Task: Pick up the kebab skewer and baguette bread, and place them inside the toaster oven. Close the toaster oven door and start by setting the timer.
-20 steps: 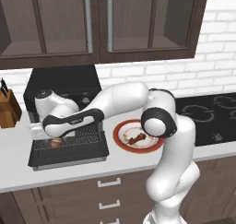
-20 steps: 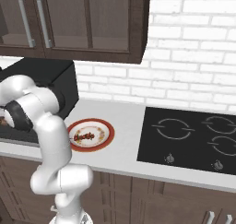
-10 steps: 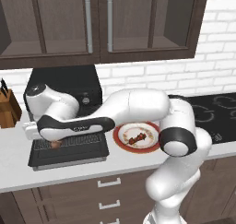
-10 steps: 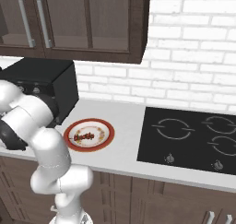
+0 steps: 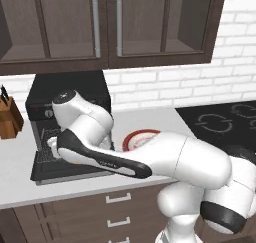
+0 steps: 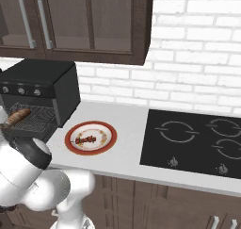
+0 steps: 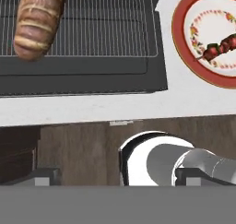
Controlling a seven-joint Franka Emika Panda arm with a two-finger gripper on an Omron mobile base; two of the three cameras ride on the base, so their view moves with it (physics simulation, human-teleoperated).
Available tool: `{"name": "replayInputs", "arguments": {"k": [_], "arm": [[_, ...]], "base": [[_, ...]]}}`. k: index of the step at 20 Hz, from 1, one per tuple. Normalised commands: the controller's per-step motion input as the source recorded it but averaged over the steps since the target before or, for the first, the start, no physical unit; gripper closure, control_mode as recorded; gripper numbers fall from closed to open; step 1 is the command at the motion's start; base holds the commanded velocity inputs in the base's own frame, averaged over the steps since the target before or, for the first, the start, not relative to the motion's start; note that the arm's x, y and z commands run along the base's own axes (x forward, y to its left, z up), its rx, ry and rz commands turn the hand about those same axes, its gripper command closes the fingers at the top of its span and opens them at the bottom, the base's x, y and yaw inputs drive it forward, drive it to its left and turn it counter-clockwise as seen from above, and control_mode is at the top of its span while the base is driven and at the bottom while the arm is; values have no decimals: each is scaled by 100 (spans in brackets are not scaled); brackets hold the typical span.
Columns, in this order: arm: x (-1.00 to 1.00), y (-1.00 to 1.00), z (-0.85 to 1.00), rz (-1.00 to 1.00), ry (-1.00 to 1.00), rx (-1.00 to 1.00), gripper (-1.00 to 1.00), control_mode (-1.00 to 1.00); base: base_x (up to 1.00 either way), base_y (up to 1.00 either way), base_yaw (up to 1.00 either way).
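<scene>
The black toaster oven (image 6: 44, 89) (image 5: 70, 94) stands at the counter's left with its door (image 7: 83, 82) (image 5: 40, 171) dropped open. On its wire rack (image 7: 101, 29) lies the baguette bread (image 7: 36, 21) (image 6: 18, 115), free of any grip. The kebab skewer (image 7: 217, 48) (image 6: 87, 140) rests on a red-rimmed plate (image 7: 182, 43) (image 6: 110, 139) (image 5: 131, 138) to the right of the oven. My gripper (image 7: 122, 179) hangs above the counter's front edge, before the open door, open, its fingertips wide apart with nothing between them.
A wooden knife block (image 5: 10, 119) stands left of the oven. A black cooktop (image 6: 193, 138) fills the counter's right part. Dark wall cabinets (image 5: 107, 27) hang above, and drawers (image 5: 120, 207) run below the counter edge. My arm crosses low in front of the oven.
My arm has drawn back from the oven toward the counter's front, uncovering the baguette on the rack in the right base view. The plate and skewer have not moved.
</scene>
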Motion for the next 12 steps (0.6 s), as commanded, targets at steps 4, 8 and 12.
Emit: {"name": "replayInputs", "arguments": {"k": [4,8,12], "arm": [[-17,-100,4,-5,5,0,-100,-100],[0,-100,0,-9,12,0,-100,-100],[6,-100,0,-17,16,0,-100,-100]], "base": [[0,0,0],[0,0,0],[0,0,0]]}}
